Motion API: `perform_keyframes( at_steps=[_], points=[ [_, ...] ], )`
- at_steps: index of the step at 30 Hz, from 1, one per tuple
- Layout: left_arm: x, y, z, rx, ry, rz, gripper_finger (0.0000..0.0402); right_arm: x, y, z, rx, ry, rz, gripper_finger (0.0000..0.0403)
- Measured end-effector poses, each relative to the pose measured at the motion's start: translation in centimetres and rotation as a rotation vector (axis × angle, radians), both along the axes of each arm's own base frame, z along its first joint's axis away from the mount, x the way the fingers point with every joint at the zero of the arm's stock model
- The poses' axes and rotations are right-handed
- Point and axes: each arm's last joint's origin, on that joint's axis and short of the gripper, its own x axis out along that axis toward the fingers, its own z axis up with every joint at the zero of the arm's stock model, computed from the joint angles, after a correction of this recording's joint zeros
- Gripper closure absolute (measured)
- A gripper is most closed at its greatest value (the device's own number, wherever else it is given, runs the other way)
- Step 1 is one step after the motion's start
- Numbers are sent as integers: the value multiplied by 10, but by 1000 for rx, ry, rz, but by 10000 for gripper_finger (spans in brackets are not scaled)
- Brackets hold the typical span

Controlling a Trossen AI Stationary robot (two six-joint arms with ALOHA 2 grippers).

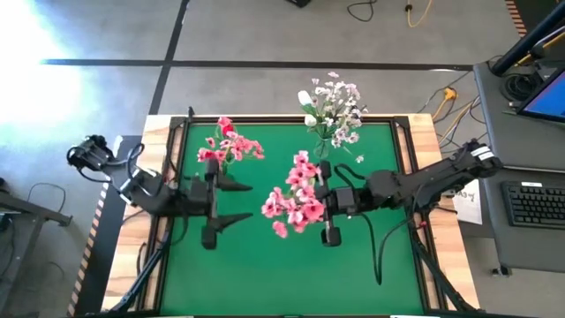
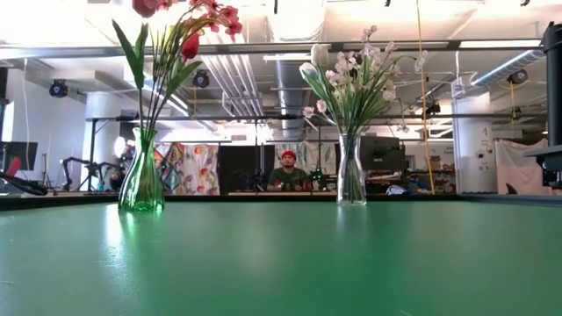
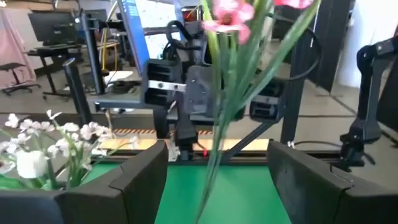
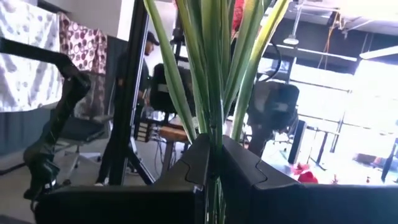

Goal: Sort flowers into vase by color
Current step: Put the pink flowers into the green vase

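High view: right gripper (image 1: 328, 196) over mid-bench, jaws clamped on the green stems of a bunch of pink-blossomed flowers (image 1: 296, 201) held up off the green bench top (image 1: 265, 265). Left gripper (image 1: 231, 201) just beside the bunch, jaws spread wide, empty, pointing at it. Behind the left arm, a vase with pink and red flowers (image 1: 228, 147); at the far edge, a vase with white small-blossom sprays (image 1: 334, 108). Best done, by the look of it, as a handover or a direct carry to the pink-and-red vase: stems kept bundled and upright, brought over the vase mouth, lowered before release, wide of the blossoms already standing there.

Low view: only the green glass vase (image 2: 141, 183) and the clear glass vase (image 2: 350, 177) standing on the bench, well apart; both grippers and the held bunch out of frame above. Blossoms of the green vase cut off at the top edge.

Left wrist view: wide dark fingers (image 3: 134, 177) framing the pink bunch's stems, the right arm behind them; stem ends hidden below.

Right wrist view: fingers (image 4: 202, 155) pinched together on the stems; blossoms cut off, vase mouths not visible.
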Motion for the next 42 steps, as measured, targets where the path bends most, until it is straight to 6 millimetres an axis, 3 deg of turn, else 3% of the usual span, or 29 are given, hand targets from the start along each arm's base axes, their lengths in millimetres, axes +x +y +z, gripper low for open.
perform_keyframes(
  at_steps=[14, 28, 33, 40, 42],
  points=[
    [41, -32, -22, 30, -20, 22, 142, 17, 9, 29, 16, -78, 94, 381],
    [53, -34, -21, 58, -76, 66, 148, 58, 23, 25, -58, -10, 115, 381],
    [53, -34, -22, 44, -73, 61, 205, 64, 25, 26, -68, 2, 111, 381],
    [53, -35, -23, 31, -65, 57, 363, 62, 23, 28, -74, 13, 96, 380],
    [53, -35, -23, 33, -63, 56, 390, 62, 23, 27, -63, 23, 84, 378]
  ],
)
